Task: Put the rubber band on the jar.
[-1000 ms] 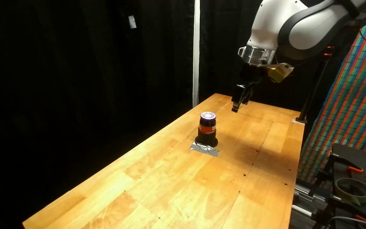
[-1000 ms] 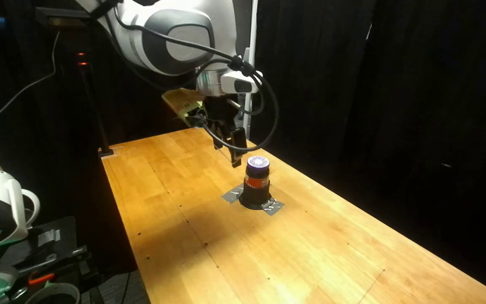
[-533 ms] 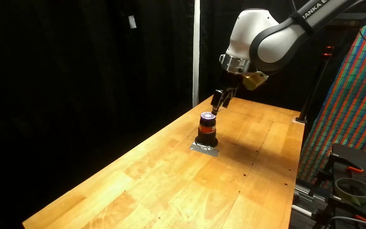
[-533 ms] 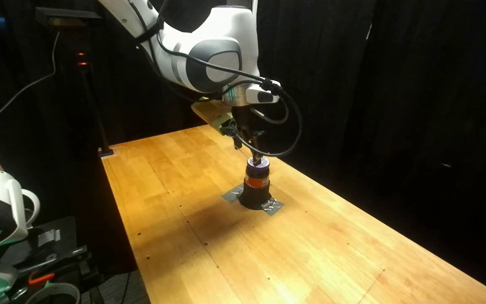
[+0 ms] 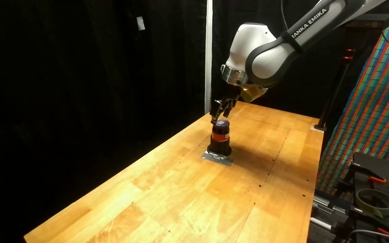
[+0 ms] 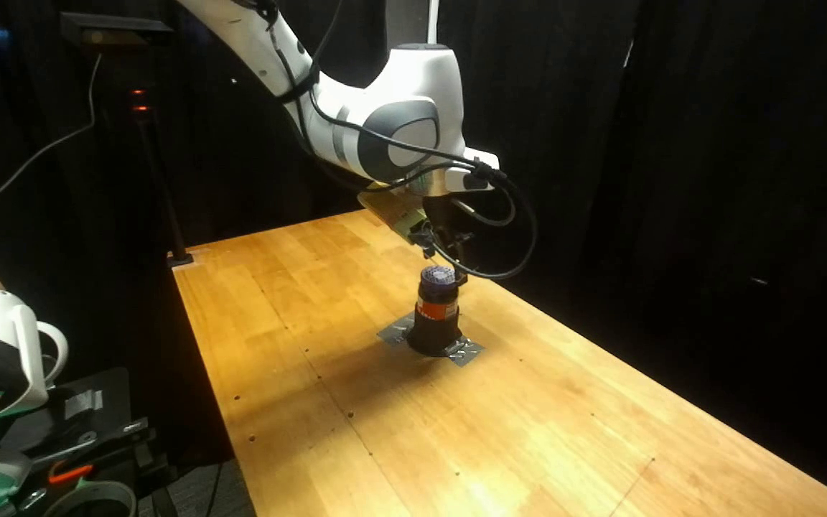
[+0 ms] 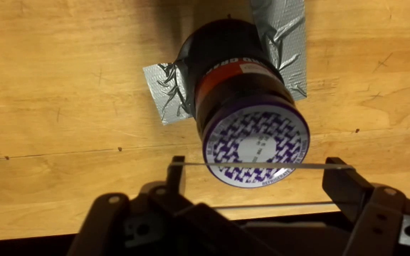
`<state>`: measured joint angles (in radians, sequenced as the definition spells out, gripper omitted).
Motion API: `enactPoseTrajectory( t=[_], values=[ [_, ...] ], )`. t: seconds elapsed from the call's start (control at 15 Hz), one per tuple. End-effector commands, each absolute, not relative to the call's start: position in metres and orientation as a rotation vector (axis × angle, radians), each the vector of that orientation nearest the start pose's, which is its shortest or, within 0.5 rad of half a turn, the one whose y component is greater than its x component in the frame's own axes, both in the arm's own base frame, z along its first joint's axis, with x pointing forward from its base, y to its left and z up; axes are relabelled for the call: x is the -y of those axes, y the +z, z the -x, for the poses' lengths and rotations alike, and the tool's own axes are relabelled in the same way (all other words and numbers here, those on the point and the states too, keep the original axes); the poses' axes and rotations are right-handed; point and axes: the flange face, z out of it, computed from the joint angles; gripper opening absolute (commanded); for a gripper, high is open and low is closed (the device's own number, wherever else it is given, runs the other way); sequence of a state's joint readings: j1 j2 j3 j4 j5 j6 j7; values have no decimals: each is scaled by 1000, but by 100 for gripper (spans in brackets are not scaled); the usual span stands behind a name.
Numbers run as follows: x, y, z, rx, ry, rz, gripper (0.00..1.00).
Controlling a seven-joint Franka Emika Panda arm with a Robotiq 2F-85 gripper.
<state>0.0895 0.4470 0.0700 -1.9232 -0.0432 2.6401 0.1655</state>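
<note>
Stretching between the fingers (image 7: 345,190), which stand wide apart, the rubber band (image 7: 262,165) crosses in front of the lid (image 7: 256,145) of the jar (image 7: 240,87) in the wrist view; I cannot tell whether it touches. The jar stands upright on the worktop (image 6: 564,402), silver tape (image 7: 294,39) at its black base (image 7: 222,42).

arm (image 5: 250,44): white, grey-trimmed | white "emika" lettering (image 5: 317,17) | black cables (image 6: 487,171) | silver wrist ring (image 5: 234,76) | black end effector (image 7: 257,164)
</note>
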Motion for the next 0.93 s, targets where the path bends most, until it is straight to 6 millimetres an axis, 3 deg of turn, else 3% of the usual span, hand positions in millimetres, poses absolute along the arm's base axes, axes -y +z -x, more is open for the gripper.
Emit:
enactPoseTrajectory(
  t=[0.0, 0.2, 0.6, 0.87],
  values=[
    [-96, 281, -667, 23, -467, 3081, 100],
    [-92, 271, -671, 23, -413, 3084, 100],
    [-106, 250, -662, 130, -241, 3039, 100],
    [-95, 247, -657, 123, -87, 3033, 100]
  ],
)
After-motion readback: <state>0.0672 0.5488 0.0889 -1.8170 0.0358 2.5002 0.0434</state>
